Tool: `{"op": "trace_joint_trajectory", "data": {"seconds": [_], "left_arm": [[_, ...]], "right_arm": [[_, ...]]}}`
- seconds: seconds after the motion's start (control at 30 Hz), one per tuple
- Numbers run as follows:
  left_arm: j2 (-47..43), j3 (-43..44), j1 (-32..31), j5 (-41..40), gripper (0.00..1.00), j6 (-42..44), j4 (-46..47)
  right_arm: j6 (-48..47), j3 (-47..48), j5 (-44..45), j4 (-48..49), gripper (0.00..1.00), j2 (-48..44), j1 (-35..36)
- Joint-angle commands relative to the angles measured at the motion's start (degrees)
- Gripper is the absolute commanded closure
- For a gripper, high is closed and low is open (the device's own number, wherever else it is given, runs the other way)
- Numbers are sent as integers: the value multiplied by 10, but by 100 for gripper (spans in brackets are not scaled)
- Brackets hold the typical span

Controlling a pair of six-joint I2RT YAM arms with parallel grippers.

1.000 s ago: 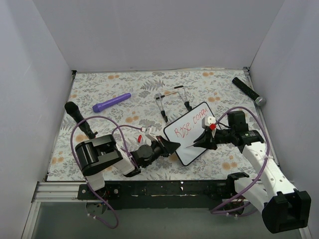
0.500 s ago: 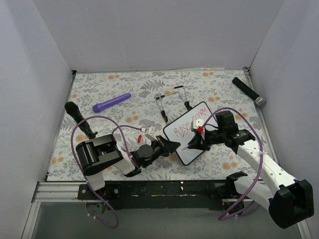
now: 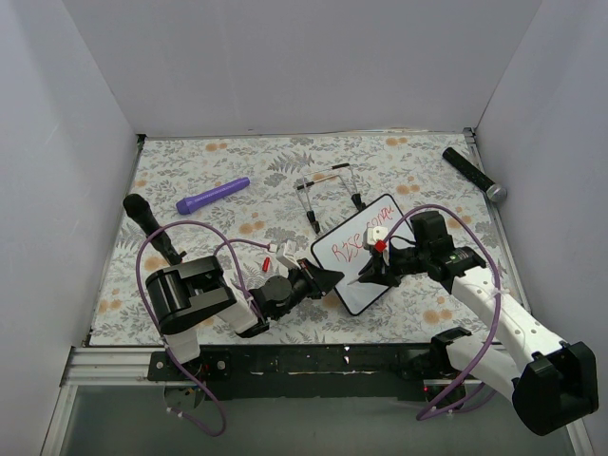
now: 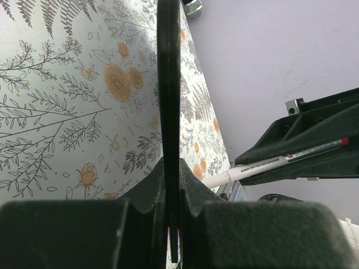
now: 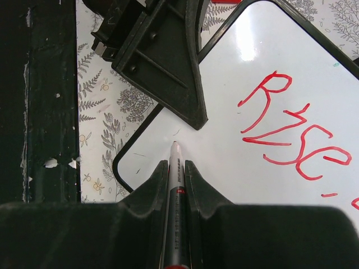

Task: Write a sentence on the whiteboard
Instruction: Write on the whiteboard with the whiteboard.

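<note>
- Settling at the whiteboard's (image 3: pixel 353 290) 8 o'clock corner, the right gripper (image 5: pixel 176 168), clamped on the marker (image 5: pixel 177 213), looks set for a second line.
- Meanwhile the left gripper (image 3: pixel 318 278) keeps the board's rim pinched.

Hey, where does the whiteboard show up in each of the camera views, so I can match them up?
Top external: the whiteboard sits right of centre, between the two grippers.
Left wrist: edge-on, a black vertical strip up the middle.
Right wrist: the white surface filling the right side, beyond the marker.
Shared landmark: the left gripper clamping its edge.
</note>
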Motion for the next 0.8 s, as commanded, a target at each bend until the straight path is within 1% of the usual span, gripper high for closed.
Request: {"op": "trace_joint_trajectory", "data": {"seconds": [0.0, 0.77], "left_arm": [[-6, 12, 4, -18, 100, 5, 108], [-2, 6, 4, -23, 100, -4, 119]], "right_arm": [[-7, -6, -4, 9, 99, 1, 3], [-7, -11, -1, 14, 99, 2, 3]]}}
